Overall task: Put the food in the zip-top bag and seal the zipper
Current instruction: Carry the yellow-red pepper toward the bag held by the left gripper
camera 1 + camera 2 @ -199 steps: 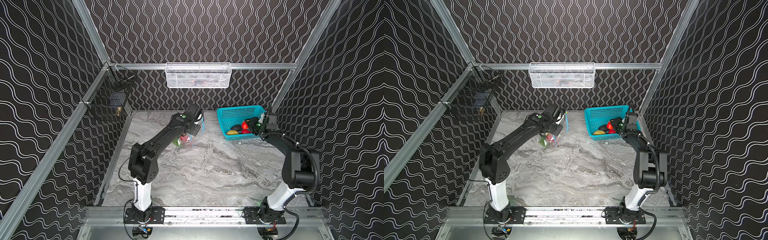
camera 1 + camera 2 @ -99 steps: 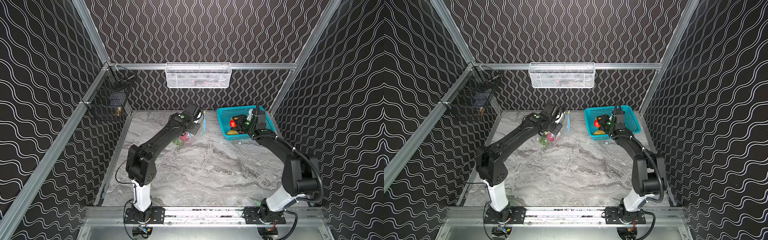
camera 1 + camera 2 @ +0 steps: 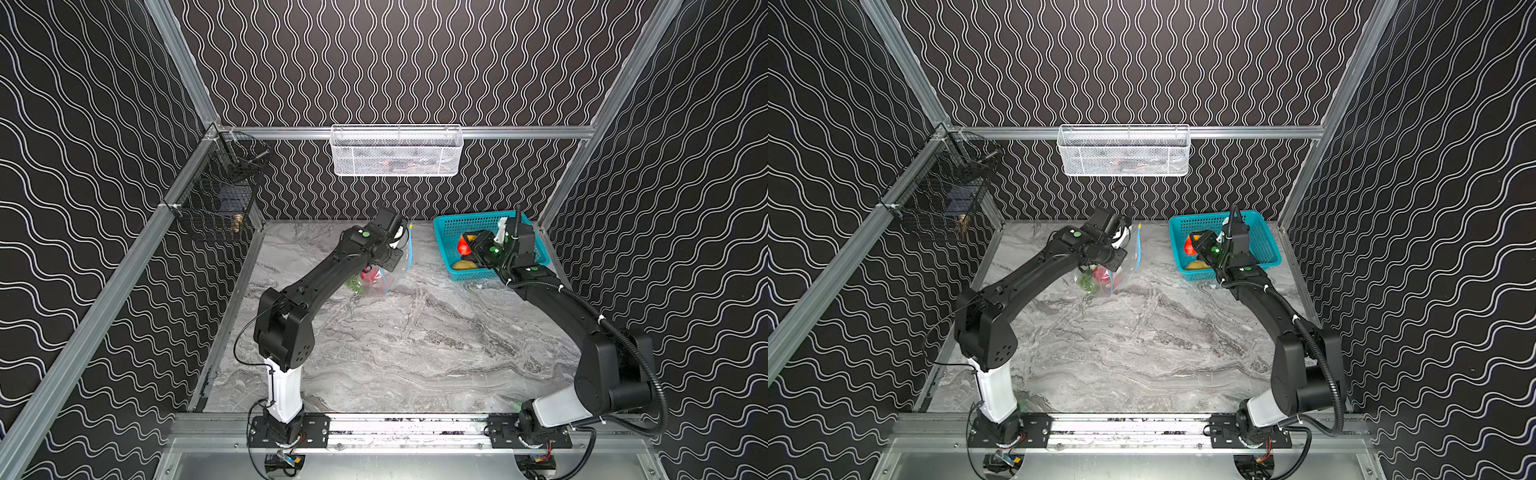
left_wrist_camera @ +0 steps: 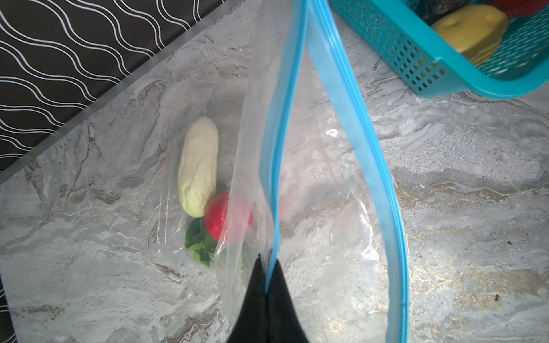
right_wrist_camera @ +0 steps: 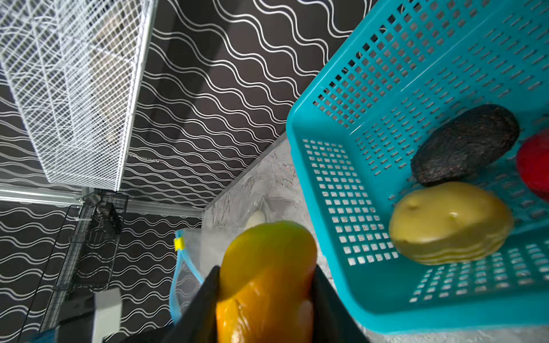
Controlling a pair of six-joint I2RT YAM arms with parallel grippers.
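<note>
Pinching the zipper (image 4: 353, 130) strip, left gripper (image 4: 269, 276) fully closed, hangs zip-top bag (image 3: 388, 272) mouth-up, far centre, left of basket (image 3: 469, 226). Right gripper (image 5: 264, 279) part-open, clamped on orange-yellow fruit (image 5: 267, 258) above basket's left end. Risk: mouth gap narrow; fruit could catch the strip and fall outside.

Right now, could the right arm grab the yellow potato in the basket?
Probably not yet. The yellow potato lies uncovered in the teal basket, close by, but the right gripper is full, shut on the orange fruit.

red fruit (image 5: 534, 166) edge-cropped, white basket (image 3: 397, 162) contents unclear
</note>
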